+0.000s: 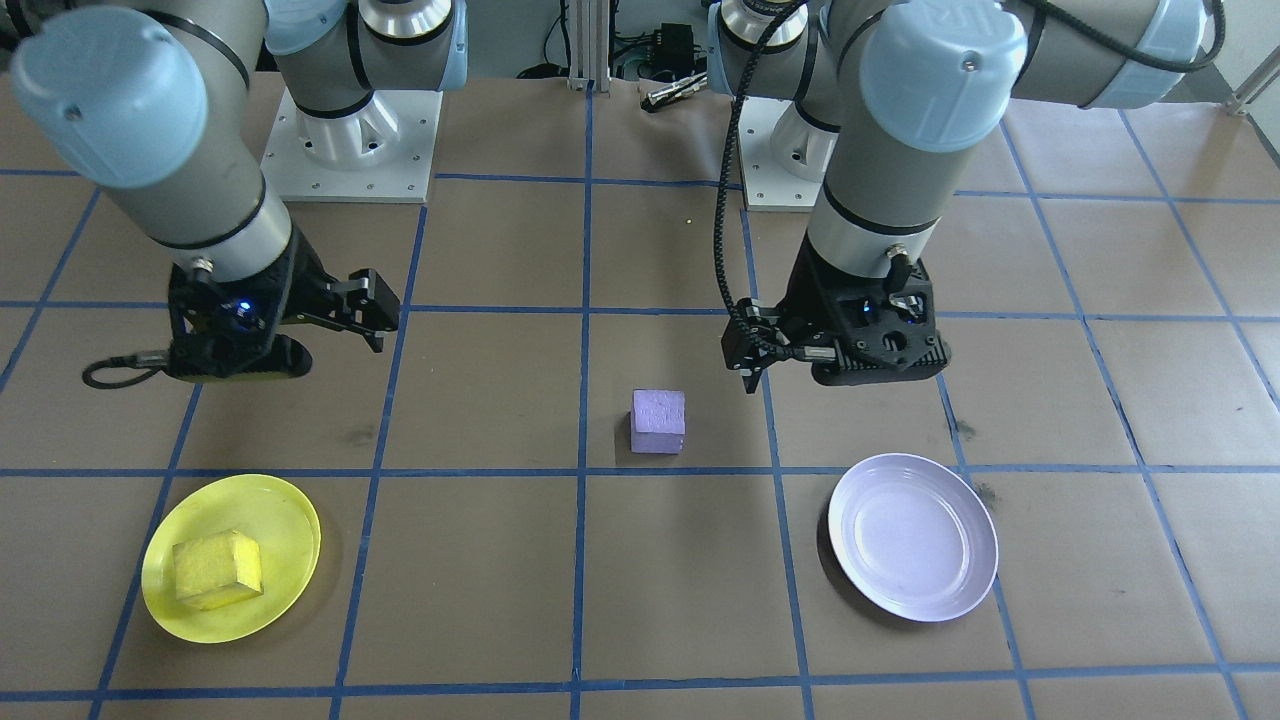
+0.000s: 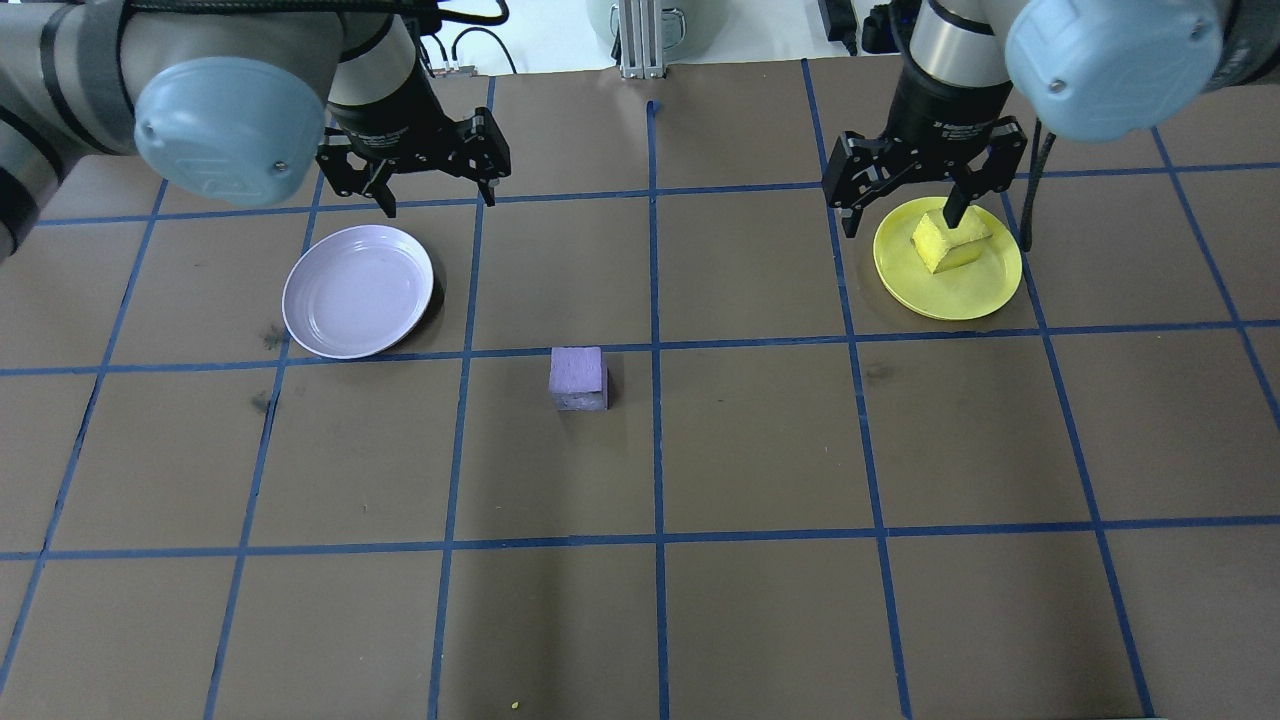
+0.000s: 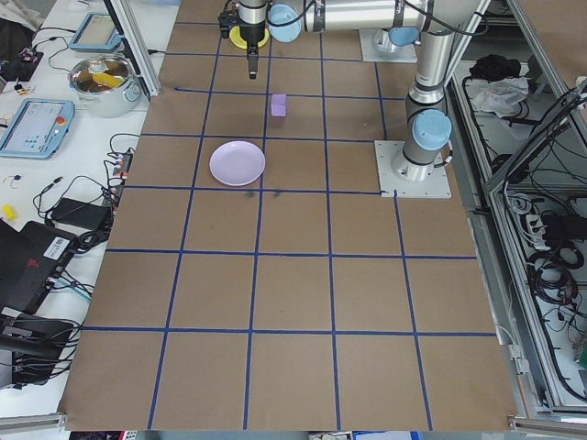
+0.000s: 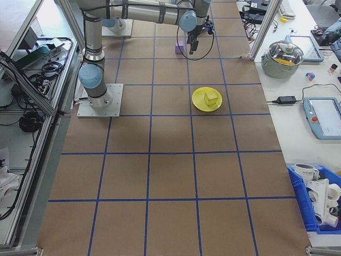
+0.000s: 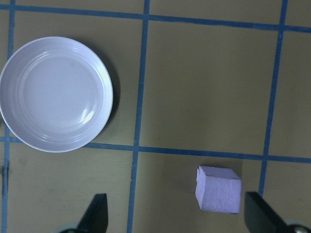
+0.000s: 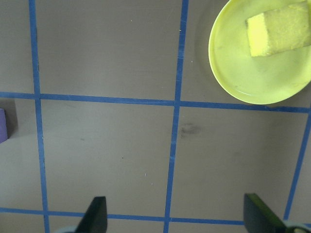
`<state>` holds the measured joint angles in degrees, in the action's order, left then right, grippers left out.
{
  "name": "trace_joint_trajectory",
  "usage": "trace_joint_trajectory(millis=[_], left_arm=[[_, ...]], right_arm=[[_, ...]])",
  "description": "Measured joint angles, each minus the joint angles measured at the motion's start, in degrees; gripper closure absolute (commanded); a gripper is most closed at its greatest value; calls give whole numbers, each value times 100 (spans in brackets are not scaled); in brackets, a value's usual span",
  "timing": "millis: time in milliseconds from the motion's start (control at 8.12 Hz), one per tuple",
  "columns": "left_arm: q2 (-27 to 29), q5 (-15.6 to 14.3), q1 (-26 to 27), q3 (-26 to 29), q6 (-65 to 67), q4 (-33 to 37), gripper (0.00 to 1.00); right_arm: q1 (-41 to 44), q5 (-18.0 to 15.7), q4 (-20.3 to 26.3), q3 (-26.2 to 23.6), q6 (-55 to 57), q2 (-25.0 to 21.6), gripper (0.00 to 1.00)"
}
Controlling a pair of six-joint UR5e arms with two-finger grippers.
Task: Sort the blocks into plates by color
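Near to far, overhead view. Purple block [image 2: 578,378] sits alone on the brown paper-covered table [image 2: 760,600], just below a blue tape grid line [image 2: 750,345] and left of the centre line. Nothing touches it.

Next row back: lavender plate [image 2: 358,290] on the left, bare inside. Yellow plate [image 2: 948,260] on the right, with the yellow block [image 2: 950,243] resting in it, slightly toward the far rim.

Farthest: both arms, raised off the table. Left gripper [image 2: 435,185] hangs beyond the lavender plate's far edge, jaws spread wide, nothing between them. In its wrist view the purple block lies low in frame, nearer the right fingertip [image 5: 260,213], the lavender plate at upper left. Right gripper [image 2: 905,205] hangs at the yellow plate's far side, jaws likewise spread and empty; one finger overlaps the yellow block in this view, but the front view shows the gripper well clear of the plate. It is high above the table.

Two small, ragged dark marks of wear or smudges on the paper near the lavender plate; unclear what they are.
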<state>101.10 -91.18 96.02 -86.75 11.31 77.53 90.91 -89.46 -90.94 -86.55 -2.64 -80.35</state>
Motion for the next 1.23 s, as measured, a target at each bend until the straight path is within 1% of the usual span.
trace_joint_trajectory(millis=[246, 493, 739, 986, 1232], left_arm=[[283, 13, 350, -19, 354, -80, 0], [478, 21, 607, -181, 678, -128, 0], [647, 51, 719, -484, 760, -164, 0], [943, 104, 734, -637, 751, -264, 0], [1223, 370, 751, -675, 717, -307, 0]], right_arm=[[-163, -6, 197, -152, -64, -528, 0], [-185, 13, 176, -476, -70, -988, 0], [-193, 11, 166, -472, -67, -1153, 0], [-190, 22, 155, -449, -36, -1187, 0], [-188, 25, 154, -466, -12, -1188, 0]])
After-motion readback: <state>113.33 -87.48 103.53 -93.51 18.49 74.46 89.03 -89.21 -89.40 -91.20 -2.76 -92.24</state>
